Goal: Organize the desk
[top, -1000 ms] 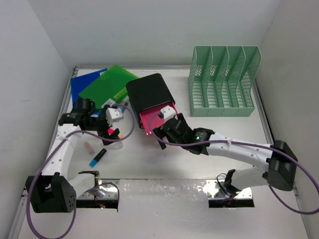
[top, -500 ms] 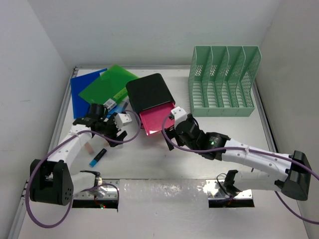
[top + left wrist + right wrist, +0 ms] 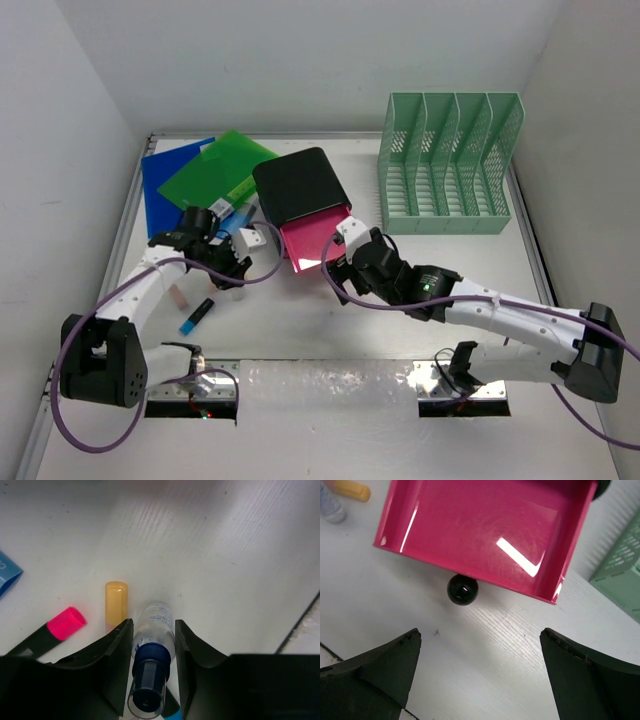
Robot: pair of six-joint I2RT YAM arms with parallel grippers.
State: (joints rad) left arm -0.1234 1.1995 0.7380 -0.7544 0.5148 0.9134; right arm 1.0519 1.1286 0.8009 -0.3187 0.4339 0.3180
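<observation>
Left gripper (image 3: 153, 624) is seen low over the desk (image 3: 300, 335), its two dark fingers (image 3: 117, 650) closed narrowly on a clear bottle (image 3: 154, 637) with a dark blue cap. The bottle is tilted with its cap end toward the camera, and both of its sides are touched by the fingers.

Just left of the bottle a short yellow-tan tube (image 3: 116, 602) is laid on the desk. Further left lies a black marker with a pink cap (image 3: 65, 624). At the far left edge of the wrist view the corner of a blue item (image 3: 7, 575) is shown; what it is cannot be told.

In the top view the desk is spread under everything, from the arm bases to the back wall. A blue folder (image 3: 160, 175) is lying in the far left corner, partly overlapped by a green folder (image 3: 215, 170). A blue pen (image 3: 196, 317) is lying apart, nearer the front edge.

Near the middle a black box (image 3: 300, 185) is set at an angle, with its pink drawer (image 3: 480, 530) pulled out and nothing seen inside. A round black knob (image 3: 462, 589) is fixed to the drawer's front.

Right gripper (image 3: 480, 632) is held wide apart just in front of that knob, with nothing between its fingers.

At the far right a mint-green file rack (image 3: 450, 165) is stood upright.
</observation>
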